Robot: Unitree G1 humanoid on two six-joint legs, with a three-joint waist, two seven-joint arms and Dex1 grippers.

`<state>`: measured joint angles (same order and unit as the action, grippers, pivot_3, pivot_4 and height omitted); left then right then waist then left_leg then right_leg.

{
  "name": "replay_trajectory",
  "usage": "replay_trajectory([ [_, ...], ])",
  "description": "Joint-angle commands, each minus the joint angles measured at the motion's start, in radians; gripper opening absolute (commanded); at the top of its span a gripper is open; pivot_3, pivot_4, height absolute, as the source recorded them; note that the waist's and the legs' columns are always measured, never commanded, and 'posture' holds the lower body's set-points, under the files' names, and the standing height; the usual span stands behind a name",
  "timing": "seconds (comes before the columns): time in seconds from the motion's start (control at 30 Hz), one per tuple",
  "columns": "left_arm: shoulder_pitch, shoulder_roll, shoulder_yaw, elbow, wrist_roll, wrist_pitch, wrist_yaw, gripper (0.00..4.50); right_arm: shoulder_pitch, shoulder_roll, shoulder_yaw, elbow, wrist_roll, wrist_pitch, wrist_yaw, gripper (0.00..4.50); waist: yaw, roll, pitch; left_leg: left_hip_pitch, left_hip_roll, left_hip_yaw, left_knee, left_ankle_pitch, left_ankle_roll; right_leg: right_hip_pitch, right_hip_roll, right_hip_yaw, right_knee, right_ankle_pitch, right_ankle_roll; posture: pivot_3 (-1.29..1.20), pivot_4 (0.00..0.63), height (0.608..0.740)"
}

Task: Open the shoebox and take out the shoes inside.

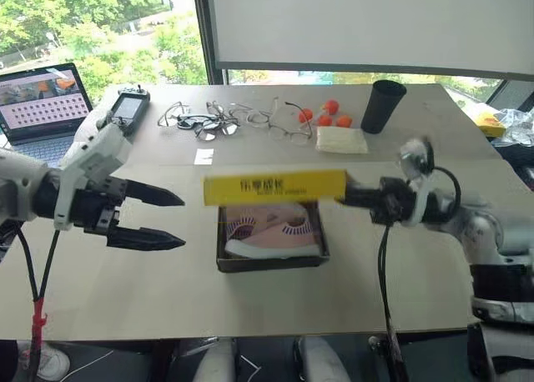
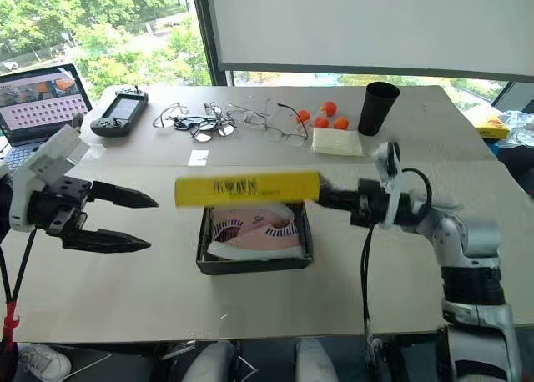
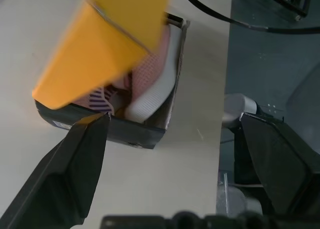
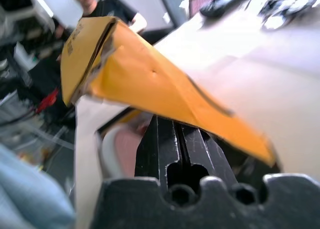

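The shoebox's dark grey base [image 1: 271, 262] sits mid-table with the light-pink, white-soled shoes [image 1: 275, 230] lying in it. Its yellow lid [image 1: 275, 187] is swung up, still joined to the base along its far edge. My right gripper [image 1: 350, 196] is shut on the lid's right end and reaches in level from the right. In the right wrist view the lid [image 4: 150, 74] rests across the shut fingers [image 4: 175, 139]. My left gripper [image 1: 182, 222] hangs open to the left of the box, a gap away, holding nothing. Seen from the left wrist, the lid [image 3: 115, 44] partly covers the shoes [image 3: 150, 84].
Along the far side of the table lie a laptop [image 1: 42, 98], a handheld controller [image 1: 125, 108], several glasses [image 1: 225, 119], orange balls [image 1: 325, 113], a white folded cloth packet [image 1: 340, 140] and a black cup [image 1: 382, 105]. A person [image 4: 105, 9] stands on the near side of the table.
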<state>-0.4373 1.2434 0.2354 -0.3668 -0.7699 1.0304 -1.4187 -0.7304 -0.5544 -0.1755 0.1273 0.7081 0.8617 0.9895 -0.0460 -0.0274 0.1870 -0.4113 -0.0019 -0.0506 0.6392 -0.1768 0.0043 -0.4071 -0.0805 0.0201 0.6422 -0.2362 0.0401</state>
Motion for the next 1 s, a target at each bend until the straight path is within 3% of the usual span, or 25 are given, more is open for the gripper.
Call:
replay_trajectory([
  [0.03,0.032,0.014,0.053,-0.031,-0.006,-0.029,0.034,4.48,-0.108,0.04,0.026,0.107,-0.151,-0.113,-0.199,0.0,0.005,0.0,0.0,0.0,0.001,0.0,0.0,0.0,0.0,-0.001,0.002,0.0,0.0,0.0,-0.002,0.0,0.15,0.74],
  [0.1,0.04,0.008,0.057,-0.035,-0.01,-0.036,0.052,4.48,-0.122,0.018,0.083,0.098,-0.198,-0.118,-0.183,0.0,0.014,0.0,0.0,-0.001,0.002,-0.001,-0.001,0.0,0.0,-0.003,0.002,-0.001,0.001,0.001,-0.005,0.0,0.15,0.74],
  [0.2,0.056,0.01,0.061,-0.031,-0.004,-0.058,0.069,4.48,-0.14,-0.043,0.116,0.012,-0.142,-0.019,-0.077,0.0,0.02,0.001,0.0,-0.006,0.001,0.0,-0.002,0.0,0.0,-0.008,0.002,0.0,0.002,0.003,-0.01,0.0,0.15,0.74],
  [0.3,0.071,0.014,0.059,-0.025,0.007,-0.084,0.082,4.5,-0.155,-0.137,0.182,-0.124,-0.07,0.066,0.089,0.69,0.02,0.002,0.002,-0.015,0.001,0.001,-0.001,0.0,0.0,-0.019,0.002,0.002,0.005,0.004,-0.011,0.0,0.15,0.74],
  [0.4,0.074,0.013,0.047,-0.019,0.008,-0.103,0.088,4.5,-0.191,-0.195,0.256,-0.221,-0.054,0.092,0.182,1.84,0.012,0.003,0.002,-0.013,0.002,0.001,-0.002,0.0,0.0,-0.018,0.003,0.002,0.005,0.004,-0.011,0.0,0.15,0.74],
  [0.67,0.024,0.006,-0.004,0.016,0.029,-0.163,0.095,4.5,-0.249,-0.181,0.499,-0.277,-0.163,0.104,0.212,4.48,0.004,0.003,0.002,-0.009,0.007,0.002,-0.002,0.0,0.0,-0.016,0.008,0.002,0.005,0.002,-0.009,0.0,0.15,0.74],
  [0.77,0.021,0.005,-0.003,0.013,0.027,-0.172,0.104,4.5,-0.274,-0.178,0.618,-0.236,-0.268,0.075,0.21,4.48,0.005,0.003,0.002,-0.01,0.006,0.002,-0.001,0.0,-0.001,-0.016,0.007,0.002,0.005,0.004,-0.012,0.0,0.15,0.74],
  [1.0,0.113,-0.014,0.038,-0.035,0.029,-0.186,0.147,4.5,-0.281,-0.118,0.731,-0.06,-0.308,0.035,0.363,4.48,0.0,0.003,0.002,-0.011,0.006,0.002,-0.001,0.0,0.0,-0.018,0.006,0.002,0.005,0.005,-0.014,0.0,0.15,0.74],
])
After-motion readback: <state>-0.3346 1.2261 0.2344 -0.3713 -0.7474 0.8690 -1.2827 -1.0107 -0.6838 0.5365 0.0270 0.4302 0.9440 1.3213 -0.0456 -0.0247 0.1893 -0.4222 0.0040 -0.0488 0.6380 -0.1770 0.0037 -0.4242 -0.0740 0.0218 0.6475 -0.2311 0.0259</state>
